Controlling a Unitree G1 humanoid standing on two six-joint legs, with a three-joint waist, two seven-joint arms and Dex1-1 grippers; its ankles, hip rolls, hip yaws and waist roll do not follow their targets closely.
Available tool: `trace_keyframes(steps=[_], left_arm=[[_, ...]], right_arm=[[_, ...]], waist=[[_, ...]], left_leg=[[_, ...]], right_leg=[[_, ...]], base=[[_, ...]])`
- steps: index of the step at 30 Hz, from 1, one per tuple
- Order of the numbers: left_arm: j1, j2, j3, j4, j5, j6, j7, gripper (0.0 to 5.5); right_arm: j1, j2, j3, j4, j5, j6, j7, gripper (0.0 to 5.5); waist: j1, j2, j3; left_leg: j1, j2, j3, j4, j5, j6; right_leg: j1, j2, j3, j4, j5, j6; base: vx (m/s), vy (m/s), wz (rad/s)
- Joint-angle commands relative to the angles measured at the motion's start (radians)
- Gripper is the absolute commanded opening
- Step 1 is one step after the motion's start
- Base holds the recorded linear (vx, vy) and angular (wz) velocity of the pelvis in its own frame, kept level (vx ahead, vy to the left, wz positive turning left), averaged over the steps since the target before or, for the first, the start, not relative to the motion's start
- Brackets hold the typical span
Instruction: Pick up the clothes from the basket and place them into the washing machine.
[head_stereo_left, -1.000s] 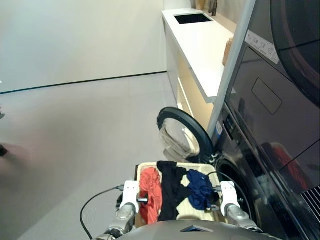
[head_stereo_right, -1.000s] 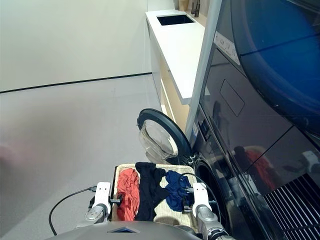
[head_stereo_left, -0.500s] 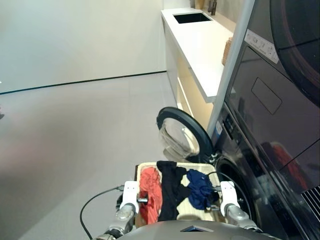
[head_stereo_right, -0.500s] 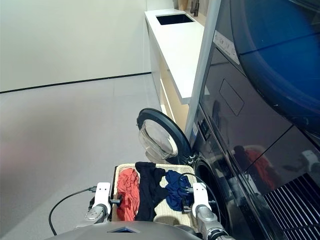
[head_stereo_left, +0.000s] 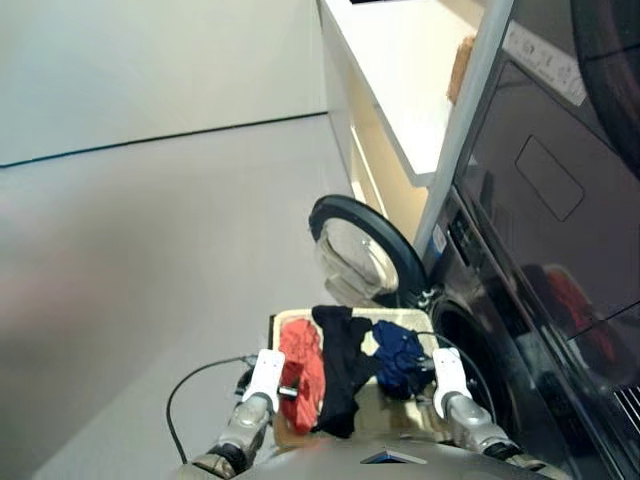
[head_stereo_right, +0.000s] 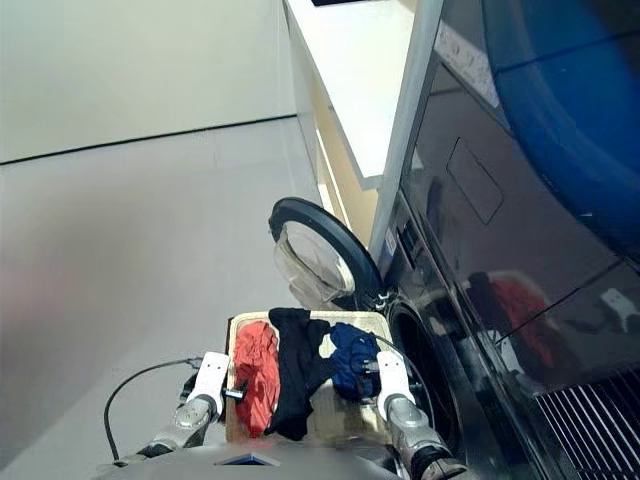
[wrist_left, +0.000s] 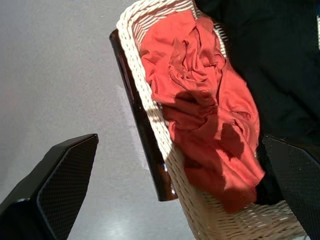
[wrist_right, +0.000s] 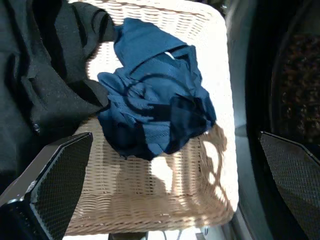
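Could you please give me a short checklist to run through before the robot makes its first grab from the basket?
1. Washing machine door open: ok, it is swung wide.
2. All clothes in the basket: ok, coral-red garment, black garment and navy garment lie side by side.
3. Left gripper open and empty: ok, its fingers are spread above the coral-red garment.
4. Right gripper open and empty: ok, it is above the navy garment.
5. Garments separate: not ok, the black one touches the navy one.
6. Drum free of obstruction: cannot tell, its inside is dark.
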Motion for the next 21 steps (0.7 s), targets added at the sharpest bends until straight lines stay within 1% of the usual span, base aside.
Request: trace_keyframes(steps=[1, 2, 3, 5, 6, 7, 8, 9, 11, 12, 14, 16, 18, 19, 20, 21], left_arm=[[-0.123, 0.058, -0.011, 0.006, 0.057, -0.028, 0.02, 5.5], [-0.154, 0.069, -0.02, -0.008, 0.051, -0.027, 0.031, 5.5], [-0.177, 0.076, -0.024, -0.01, 0.052, -0.028, 0.041, 5.5], [-0.214, 0.088, -0.035, -0.022, 0.054, -0.025, 0.054, 5.5], [-0.233, 0.089, -0.041, -0.022, 0.056, -0.025, 0.059, 5.5], [-0.233, 0.089, -0.041, -0.021, 0.056, -0.025, 0.059, 5.5], [-0.272, 0.097, -0.048, -0.021, 0.053, -0.019, 0.068, 5.5], [-0.272, 0.097, -0.048, -0.021, 0.053, -0.019, 0.068, 5.5], [-0.328, 0.103, -0.059, -0.01, 0.063, -0.008, 0.086, 5.5], [-0.344, 0.106, -0.056, -0.006, 0.059, -0.007, 0.091, 5.5], [-0.355, 0.107, -0.057, -0.003, 0.055, -0.006, 0.094, 5.5], [-0.4, 0.122, -0.059, -0.005, 0.042, -0.004, 0.103, 5.5], [-0.416, 0.127, -0.058, -0.003, 0.036, -0.005, 0.108, 5.5], [-0.453, 0.143, -0.062, -0.012, 0.027, -0.003, 0.119, 5.5], [-0.469, 0.148, -0.063, -0.009, 0.026, -0.001, 0.123, 5.5], [-0.469, 0.148, -0.063, -0.009, 0.026, -0.001, 0.123, 5.5]], right_arm=[[-0.109, 0.046, 0.027, -0.057, 0.039, -0.049, 0.005, 5.5], [-0.135, 0.041, 0.038, -0.084, 0.055, -0.053, 0.004, 5.5], [-0.154, 0.039, 0.046, -0.104, 0.066, -0.057, 0.005, 5.5], [-0.183, 0.034, 0.059, -0.145, 0.083, -0.062, 0.004, 5.5], [-0.196, 0.033, 0.067, -0.161, 0.087, -0.066, 0.004, 5.5], [-0.197, 0.033, 0.067, -0.161, 0.087, -0.066, 0.004, 5.5], [-0.226, 0.026, 0.078, -0.2, 0.104, -0.07, 0.001, 5.5], [-0.226, 0.026, 0.078, -0.2, 0.104, -0.07, 0.001, 5.5], [-0.264, 0.023, 0.093, -0.237, 0.126, -0.077, -0.003, 5.5], [-0.276, 0.024, 0.093, -0.243, 0.132, -0.081, -0.002, 5.5], [-0.286, 0.021, 0.095, -0.254, 0.137, -0.083, -0.004, 5.5], [-0.32, 0.013, 0.108, -0.296, 0.166, -0.095, -0.004, 5.5], [-0.329, 0.013, 0.107, -0.313, 0.178, -0.099, -0.005, 5.5], [-0.351, 0.005, 0.117, -0.343, 0.189, -0.106, -0.009, 5.5], [-0.358, 0.004, 0.118, -0.347, 0.188, -0.11, -0.01, 5.5], [-0.358, 0.004, 0.118, -0.347, 0.188, -0.11, -0.01, 5.5]], waist=[[-0.017, -0.112, 0.061], [-0.016, -0.117, 0.094], [-0.016, -0.12, 0.111], [-0.017, -0.122, 0.135], [-0.019, -0.122, 0.146], [-0.019, -0.122, 0.145], [-0.021, -0.125, 0.168], [-0.021, -0.125, 0.166], [-0.027, -0.128, 0.192], [-0.028, -0.129, 0.194], [-0.029, -0.129, 0.198], [-0.036, -0.131, 0.221], [-0.038, -0.134, 0.224], [-0.041, -0.137, 0.232], [-0.044, -0.138, 0.232], [-0.044, -0.138, 0.231]], left_leg=[[-0.022, -0.09, 0.025, 0.082, -0.079, 0.039], [-0.072, -0.095, 0.022, 0.118, -0.083, 0.038], [-0.1, -0.094, 0.02, 0.133, -0.083, 0.039], [-0.15, -0.088, 0.02, 0.149, -0.079, 0.038], [-0.173, -0.089, 0.017, 0.162, -0.078, 0.038], [-0.176, -0.089, 0.017, 0.164, -0.078, 0.038], [-0.222, -0.089, 0.016, 0.188, -0.078, 0.036], [-0.224, -0.089, 0.016, 0.189, -0.078, 0.036], [-0.288, -0.085, 0.018, 0.219, -0.078, 0.033], [-0.309, -0.086, 0.018, 0.228, -0.078, 0.032], [-0.327, -0.085, 0.017, 0.237, -0.08, 0.032], [-0.402, -0.083, 0.022, 0.289, -0.09, 0.031], [-0.43, -0.083, 0.021, 0.307, -0.094, 0.032], [-0.49, -0.082, 0.017, 0.348, -0.104, 0.034], [-0.516, -0.082, 0.016, 0.364, -0.108, 0.035], [-0.517, -0.082, 0.016, 0.365, -0.109, 0.035]], right_leg=[[-0.03, -0.077, 0.04, 0.037, -0.031, 0.126], [-0.076, -0.078, 0.043, 0.065, -0.031, 0.123], [-0.105, -0.078, 0.043, 0.082, -0.031, 0.122], [-0.159, -0.083, 0.042, 0.11, -0.033, 0.121], [-0.183, -0.085, 0.041, 0.125, -0.035, 0.12], [-0.185, -0.085, 0.041, 0.126, -0.035, 0.12], [-0.234, -0.088, 0.039, 0.152, -0.038, 0.117], [-0.236, -0.088, 0.039, 0.153, -0.038, 0.117], [-0.303, -0.091, 0.039, 0.18, -0.036, 0.115], [-0.324, -0.088, 0.042, 0.189, -0.035, 0.114], [-0.342, -0.089, 0.044, 0.195, -0.035, 0.114], [-0.416, -0.088, 0.049, 0.235, -0.04, 0.112], [-0.44, -0.088, 0.049, 0.246, -0.041, 0.111], [-0.487, -0.087, 0.053, 0.266, -0.043, 0.109], [-0.51, -0.084, 0.054, 0.276, -0.044, 0.107], [-0.511, -0.084, 0.054, 0.276, -0.044, 0.107]], base=[[-0.149, 0.025, -0.003], [-0.147, 0.016, -0.015], [-0.19, 0.022, -0.003], [-0.121, 0.024, -0.013], [-0.063, 0.021, -0.037], [-0.093, 0.029, -0.009], [-0.067, 0.019, -0.001], [-0.088, 0.03, 0.041], [-0.088, 0.019, 0.067], [-0.082, 0.017, 0.05], [-0.036, 0.008, 0.005], [-0.079, 0.022, 0.008], [0.0, 0.0, 0.0], [0.0, 0.0, 0.0], [0.0, 0.0, 0.0], [0.0, 0.0, 0.0]])
